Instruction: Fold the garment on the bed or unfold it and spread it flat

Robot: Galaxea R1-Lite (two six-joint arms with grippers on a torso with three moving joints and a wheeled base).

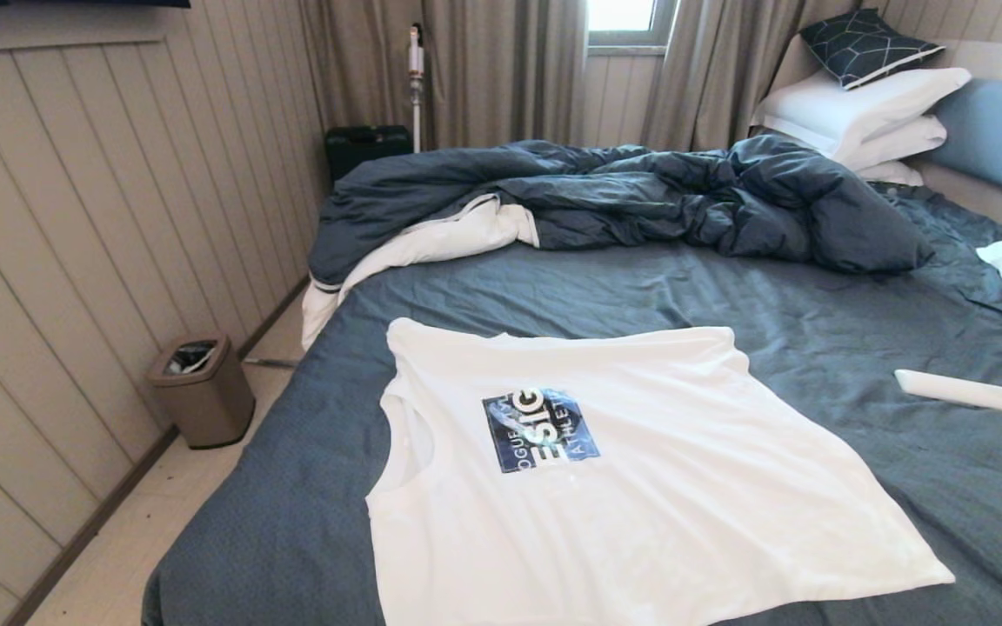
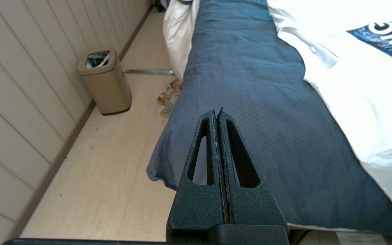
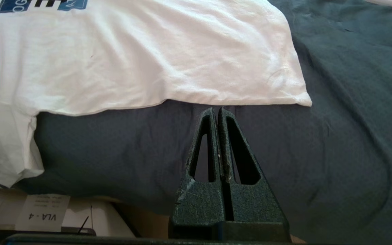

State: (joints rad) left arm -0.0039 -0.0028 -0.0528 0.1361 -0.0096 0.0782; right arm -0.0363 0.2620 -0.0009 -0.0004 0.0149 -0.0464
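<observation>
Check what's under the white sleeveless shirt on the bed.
The white sleeveless printed shirt lies spread on the bed's dark blue-grey sheet. Whatever else lies beneath is covered.

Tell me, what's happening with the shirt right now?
Both end effectors, left and right, shut, empty, off the shirt. White shirt spread flat on bed. Nothing on it.

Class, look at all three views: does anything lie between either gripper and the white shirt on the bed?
Nothing visible does. Only bare sheet of the bed separates the shut right gripper and shut left gripper from the white shirt.
</observation>
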